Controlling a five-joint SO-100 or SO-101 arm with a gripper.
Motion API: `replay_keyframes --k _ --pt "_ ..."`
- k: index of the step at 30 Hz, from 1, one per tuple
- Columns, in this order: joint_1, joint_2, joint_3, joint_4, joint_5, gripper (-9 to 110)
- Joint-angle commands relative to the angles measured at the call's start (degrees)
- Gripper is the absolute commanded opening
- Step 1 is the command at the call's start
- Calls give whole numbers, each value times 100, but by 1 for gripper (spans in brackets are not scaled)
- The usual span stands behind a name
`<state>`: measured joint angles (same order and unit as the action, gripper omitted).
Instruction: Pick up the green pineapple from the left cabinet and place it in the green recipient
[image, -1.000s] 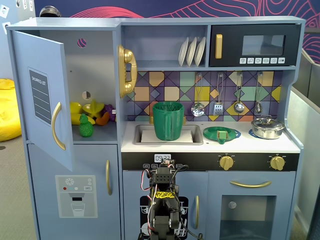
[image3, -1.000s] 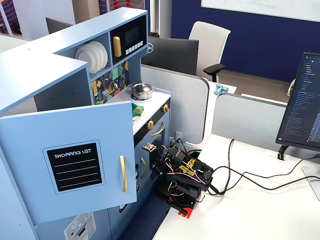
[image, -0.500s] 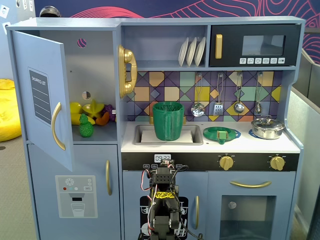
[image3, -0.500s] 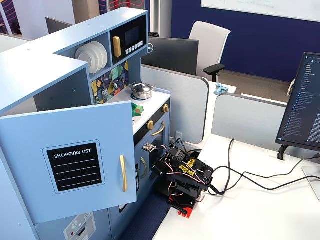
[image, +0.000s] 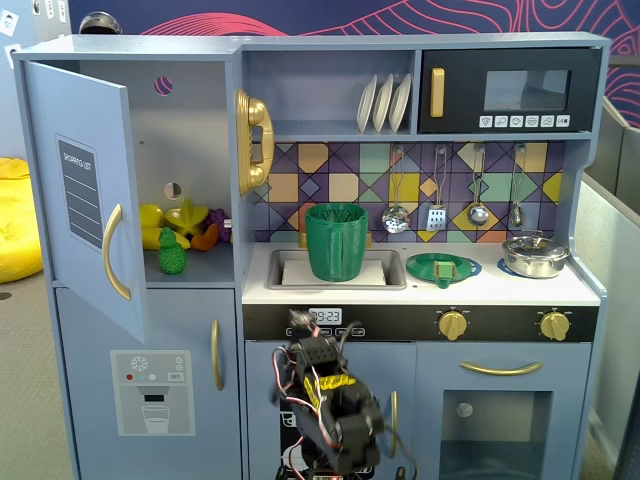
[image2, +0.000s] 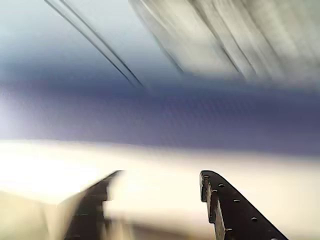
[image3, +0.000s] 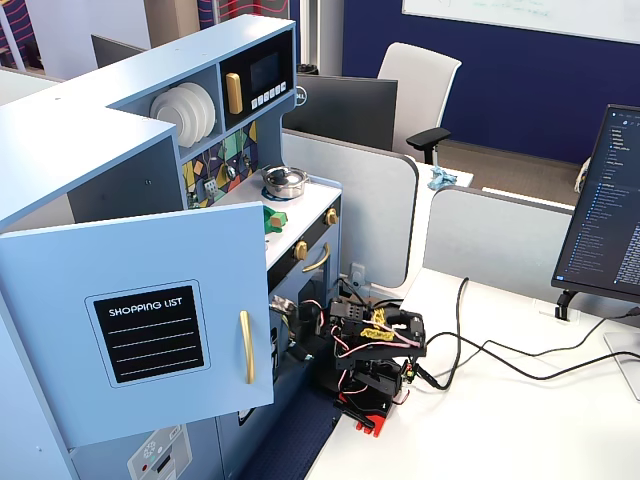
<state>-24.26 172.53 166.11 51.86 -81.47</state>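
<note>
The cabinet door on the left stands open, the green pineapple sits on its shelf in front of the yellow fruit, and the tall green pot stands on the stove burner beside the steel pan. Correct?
Not quite. In a fixed view the green pot stands in the sink, not on a burner; the steel pan is well to its right. The rest holds: the door is open and the green pineapple sits in front of the yellow fruit.

green pineapple (image: 172, 253) upright in left cabinet (image: 185, 150) (door open) | green recipient (image: 336, 241) in sink

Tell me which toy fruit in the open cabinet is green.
The green pineapple, standing at the front of the left cabinet shelf; the fruits behind it are yellow and orange.
</note>
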Motion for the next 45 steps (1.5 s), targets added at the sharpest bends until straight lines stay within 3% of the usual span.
replay_keyframes --k 1,6,18,29,45 --pt "-677 -703 -1222 -1978 -492 26" --pt "-1266 -1837 -2399 -3744 -844 37" --pt "-1802 -4438 -4087 -6390 -1424 41" --pt "-1521 -6363 -5150 -7260 -1477 42" --pt "-976 -7998 -6539 -7400 -1222 43"
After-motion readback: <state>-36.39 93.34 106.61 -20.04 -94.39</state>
